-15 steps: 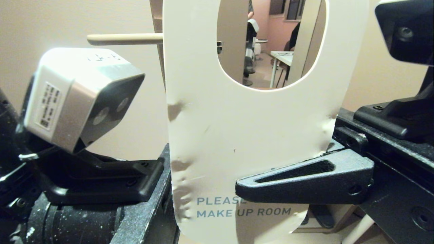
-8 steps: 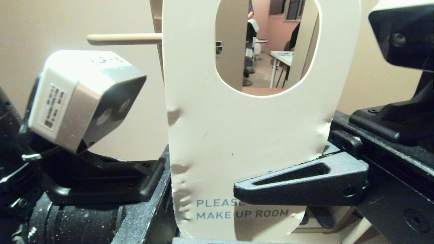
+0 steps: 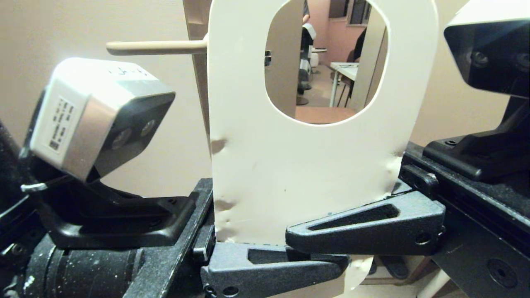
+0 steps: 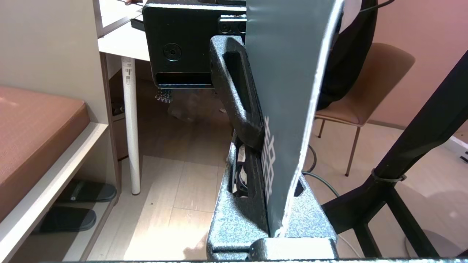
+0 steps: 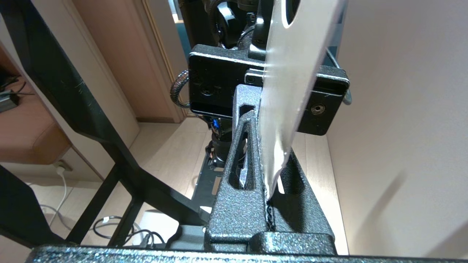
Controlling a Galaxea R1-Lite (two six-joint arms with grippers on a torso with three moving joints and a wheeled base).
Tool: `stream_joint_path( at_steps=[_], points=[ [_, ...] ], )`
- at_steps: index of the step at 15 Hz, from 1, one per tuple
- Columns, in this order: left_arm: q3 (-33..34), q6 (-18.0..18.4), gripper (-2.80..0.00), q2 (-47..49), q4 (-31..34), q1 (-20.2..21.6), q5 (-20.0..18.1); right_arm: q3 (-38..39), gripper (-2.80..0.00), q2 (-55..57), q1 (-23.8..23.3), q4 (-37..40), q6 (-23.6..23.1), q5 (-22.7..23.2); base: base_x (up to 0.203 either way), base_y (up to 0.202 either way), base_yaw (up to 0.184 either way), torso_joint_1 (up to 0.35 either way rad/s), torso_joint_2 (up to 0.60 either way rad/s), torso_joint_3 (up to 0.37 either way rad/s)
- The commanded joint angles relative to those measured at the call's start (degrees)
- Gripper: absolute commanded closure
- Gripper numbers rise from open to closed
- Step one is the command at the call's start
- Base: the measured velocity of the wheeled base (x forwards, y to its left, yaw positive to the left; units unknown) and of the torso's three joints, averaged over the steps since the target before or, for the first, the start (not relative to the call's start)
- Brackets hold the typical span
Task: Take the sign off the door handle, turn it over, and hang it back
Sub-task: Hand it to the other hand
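One handle [image 3: 153,47] juts left from the door, bare. One sign [image 3: 306,165], white face toward the head camera, stands upright just right of it, off the handle. The left gripper [image 3: 281,271] is clamped on its lower left edge; the right gripper [image 3: 314,236] pinches its lower right side. Beige wall behind.

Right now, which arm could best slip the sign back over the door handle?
Probably the left. The left gripper holds the sign by its left side, and the door handle has its free end on that side. The right gripper clamps it too.
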Motion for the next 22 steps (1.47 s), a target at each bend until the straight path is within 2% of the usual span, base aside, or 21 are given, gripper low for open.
stream_joint_path(
  at_steps=[1,5,6,16,22],
  points=[
    [0.1,-0.1,0.0,-0.5,-0.4,0.0,-0.2,-0.1,0.0,0.0,0.0,-0.1,0.0,0.1,0.0,0.0,0.0,0.0,0.0,0.0],
    [1.2,0.1,0.0,-1.0,-0.4,-0.1,-0.2,0.1,0.0,0.0,0.0,0.0,-0.1,-1.1,0.0,0.0,0.0,0.0,0.0,0.0],
    [1.3,0.1,0.0,-1.1,-0.4,-0.2,-0.1,0.1,-2.8,0.0,0.0,-0.1,-0.1,-1.5,0.0,0.0,0.0,0.0,0.0,0.0],
    [3.2,0.3,0.0,-1.4,-0.6,-0.8,0.3,1.3,-2.8,-2.0,-0.1,-0.1,0.0,-1.6,0.0,0.0,0.0,0.0,0.0,0.0],
    [4.5,0.2,0.0,-2.4,-0.6,2.6,0.6,4.6,-2.8,-6.2,-0.9,0.0,0.2,-2.0,0.0,0.0,0.0,0.0,0.0,0.0]
  ],
)
